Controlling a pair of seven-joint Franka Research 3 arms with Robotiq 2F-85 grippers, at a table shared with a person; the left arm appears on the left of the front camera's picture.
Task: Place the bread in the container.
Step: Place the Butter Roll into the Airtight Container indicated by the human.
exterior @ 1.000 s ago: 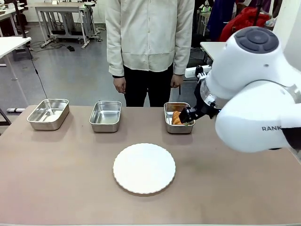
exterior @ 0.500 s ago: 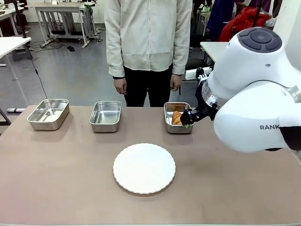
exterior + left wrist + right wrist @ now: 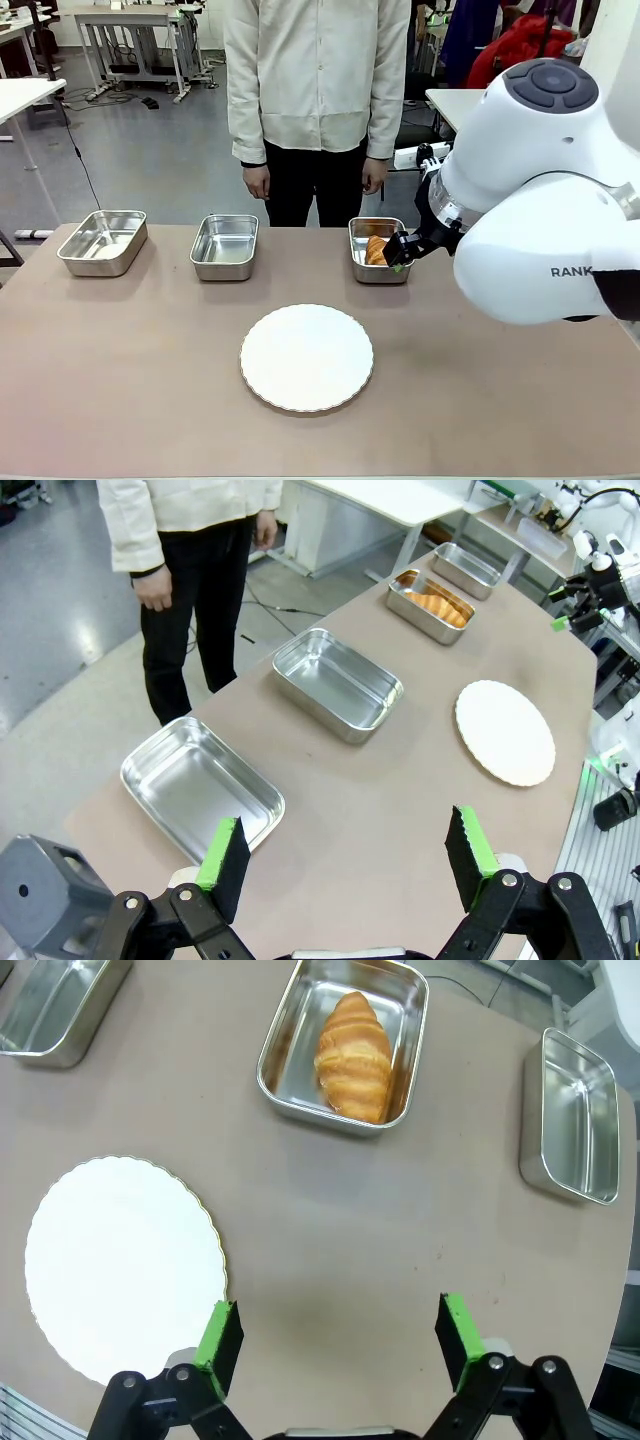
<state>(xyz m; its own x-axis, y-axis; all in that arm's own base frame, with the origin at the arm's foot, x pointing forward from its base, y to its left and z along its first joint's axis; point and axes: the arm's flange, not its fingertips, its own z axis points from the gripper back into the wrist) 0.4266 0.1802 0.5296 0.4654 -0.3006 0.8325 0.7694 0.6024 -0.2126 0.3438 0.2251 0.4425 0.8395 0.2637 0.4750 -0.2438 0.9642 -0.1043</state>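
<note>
The bread, a golden-brown croissant, lies inside the steel container at the table's far right-middle. My right gripper hovers by the container's right edge, open and holding nothing. From the right wrist, the bread rests in the container well ahead of the open right gripper, apart from it. My left gripper is open and empty above the table's left end, with the bread in its container far off.
A round white plate lies at the table's middle. Two empty steel pans stand along the far edge, and another pan beyond the bread's container. A person stands at the far side, hands hanging down.
The right arm has stayed by the container, its gripper still open. The bread stays in the container.
</note>
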